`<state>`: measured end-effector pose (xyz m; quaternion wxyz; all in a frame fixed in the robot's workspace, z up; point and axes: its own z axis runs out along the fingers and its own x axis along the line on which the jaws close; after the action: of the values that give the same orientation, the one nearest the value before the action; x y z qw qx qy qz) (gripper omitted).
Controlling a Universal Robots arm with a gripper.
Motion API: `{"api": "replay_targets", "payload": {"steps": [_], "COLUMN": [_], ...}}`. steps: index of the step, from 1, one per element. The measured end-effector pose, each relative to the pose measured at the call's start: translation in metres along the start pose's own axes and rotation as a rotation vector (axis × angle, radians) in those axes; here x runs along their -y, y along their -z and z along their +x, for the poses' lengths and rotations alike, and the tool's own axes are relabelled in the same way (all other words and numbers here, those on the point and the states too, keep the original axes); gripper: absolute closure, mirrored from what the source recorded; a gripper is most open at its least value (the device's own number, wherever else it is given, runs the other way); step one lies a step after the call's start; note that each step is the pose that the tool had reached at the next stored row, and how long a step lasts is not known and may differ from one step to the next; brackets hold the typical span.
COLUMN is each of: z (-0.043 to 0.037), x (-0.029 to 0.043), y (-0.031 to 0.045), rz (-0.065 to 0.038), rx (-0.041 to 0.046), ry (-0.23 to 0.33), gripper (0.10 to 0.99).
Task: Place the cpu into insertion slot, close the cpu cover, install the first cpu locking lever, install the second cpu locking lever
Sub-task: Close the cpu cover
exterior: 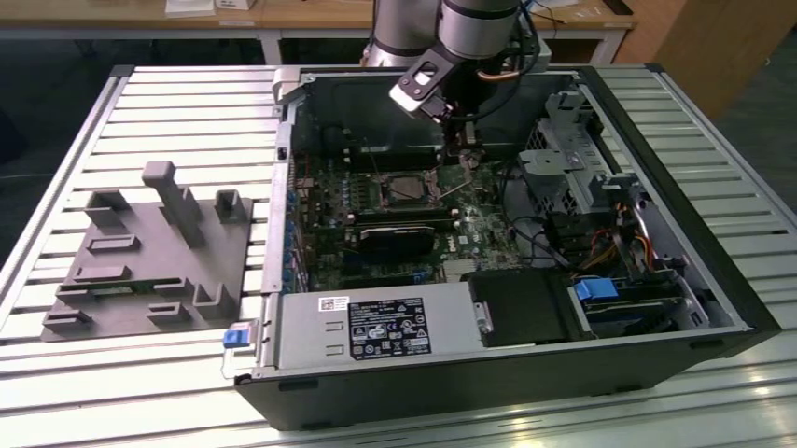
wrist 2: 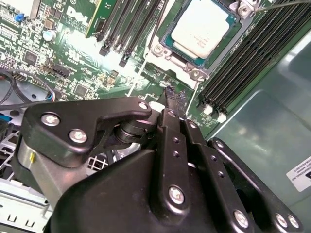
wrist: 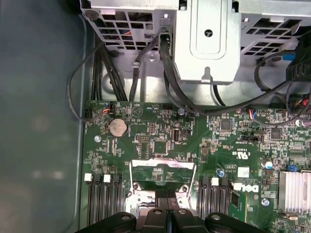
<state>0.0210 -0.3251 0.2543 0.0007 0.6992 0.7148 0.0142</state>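
Note:
The cpu, a pale silver square, lies in the insertion slot on the green motherboard; the exterior view shows it in the middle of the open computer case. The cpu cover, a thin silver frame with a square window, stands raised at one edge of the slot, with green board showing through it. My gripper is shut with nothing seen between its black fingers. Its tips are right at the foot of the raised cover. A thin wire lever sticks up beside the slot.
Black memory slots flank the socket. A metal drive cage with black cables hangs over the board's far end. A finned heat sink sits nearby. On the slatted table, a grey fixture lies at the exterior view's left.

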Motion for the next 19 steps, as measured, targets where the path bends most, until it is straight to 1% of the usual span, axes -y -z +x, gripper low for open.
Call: {"api": "replay_targets", "payload": {"steps": [19], "z": [-0.0002], "x": [-0.0110], "y": [-0.0002], "rz": [0.000], "rx": [0.0000], "ry": [0.000], "gripper": [0.980]}}
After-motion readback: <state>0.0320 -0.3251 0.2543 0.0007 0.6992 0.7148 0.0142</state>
